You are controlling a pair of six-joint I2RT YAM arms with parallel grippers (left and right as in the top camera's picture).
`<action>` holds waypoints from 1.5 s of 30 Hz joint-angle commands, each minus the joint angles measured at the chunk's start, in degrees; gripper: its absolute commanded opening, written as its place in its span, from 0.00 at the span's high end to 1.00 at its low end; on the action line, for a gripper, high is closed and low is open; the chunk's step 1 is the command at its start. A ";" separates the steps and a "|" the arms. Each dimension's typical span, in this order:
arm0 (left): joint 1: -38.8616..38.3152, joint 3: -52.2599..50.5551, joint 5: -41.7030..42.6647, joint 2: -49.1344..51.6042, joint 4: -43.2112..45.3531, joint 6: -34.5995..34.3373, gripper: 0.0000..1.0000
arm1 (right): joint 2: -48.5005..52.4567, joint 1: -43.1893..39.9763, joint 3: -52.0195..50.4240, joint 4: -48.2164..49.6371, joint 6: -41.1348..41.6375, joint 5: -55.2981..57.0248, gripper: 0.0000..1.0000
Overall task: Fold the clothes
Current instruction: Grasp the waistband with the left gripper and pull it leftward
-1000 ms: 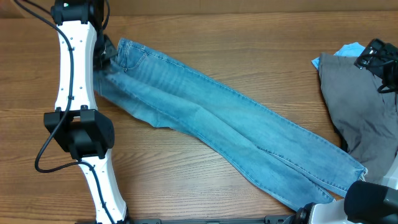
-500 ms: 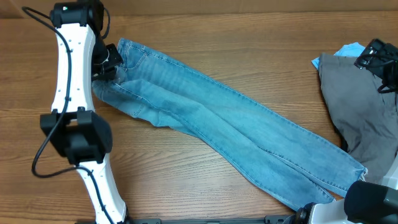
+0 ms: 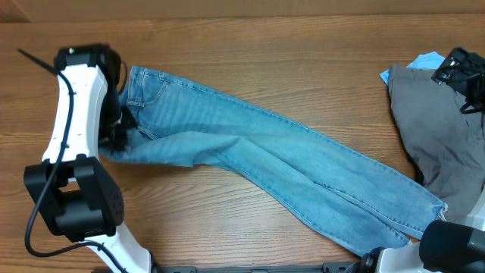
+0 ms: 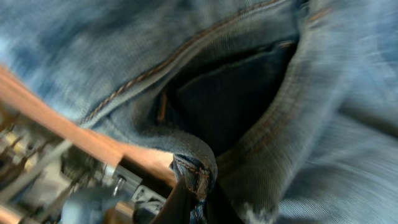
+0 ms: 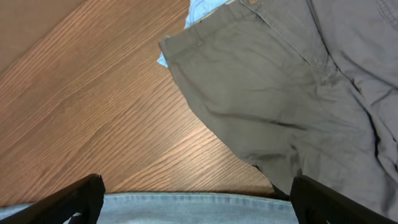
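Note:
The light-blue jeans (image 3: 288, 159) lie diagonally across the table, waist at the upper left and frayed hems at the lower right. My left gripper (image 3: 120, 129) is shut on a fold of the waistband at the jeans' left edge. The left wrist view shows the pinched denim (image 4: 196, 177) between the fingers (image 4: 199, 208), with the open waist above. My right gripper (image 5: 199, 208) is open and empty, with an edge of the jeans (image 5: 199, 211) below it. The grey trousers (image 3: 439, 129) lie at the right, also in the right wrist view (image 5: 280, 93), on the bright-blue garment (image 3: 424, 61).
The right arm's dark body (image 3: 455, 243) fills the lower right corner. My right gripper is over the grey trousers at the far right. The bright-blue garment also peeks out at the top of the right wrist view (image 5: 202, 9). Bare wooden table (image 3: 250, 53) lies behind the jeans.
My left gripper has moved toward the near side with the waistband in it. The jeans' waist has shifted left and spread out. The right arm and the grey trousers have not moved.

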 commanded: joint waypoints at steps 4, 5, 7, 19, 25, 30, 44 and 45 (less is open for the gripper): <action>5.05 -11.28 -2.67 0.24 2.67 -1.18 0.32 | -0.31 0.17 0.33 0.17 0.04 -0.26 0.00; 5.51 -11.34 -3.54 0.24 2.58 -1.18 0.19 | -0.31 0.15 0.33 0.17 0.04 -0.26 0.00; 6.40 -11.23 -5.62 0.24 1.07 -1.18 0.00 | -0.31 0.15 0.33 0.17 0.04 -0.26 0.00; 7.65 8.90 2.16 -2.54 -3.28 3.69 0.01 | -0.31 0.17 0.33 0.17 0.04 -0.26 0.00; 7.89 10.32 2.21 -1.90 5.90 16.26 0.00 | -0.31 0.17 0.33 0.17 0.04 -0.26 0.00; 8.41 10.32 10.86 0.46 7.89 30.99 0.20 | -0.31 0.15 0.33 0.17 0.04 -0.26 0.00; 16.06 10.32 17.22 12.92 6.51 37.64 0.00 | -0.31 0.15 0.33 0.17 0.04 -0.26 0.00; 16.06 10.32 17.20 13.84 6.47 37.64 0.00 | -0.31 0.15 0.33 0.17 0.04 -0.26 0.00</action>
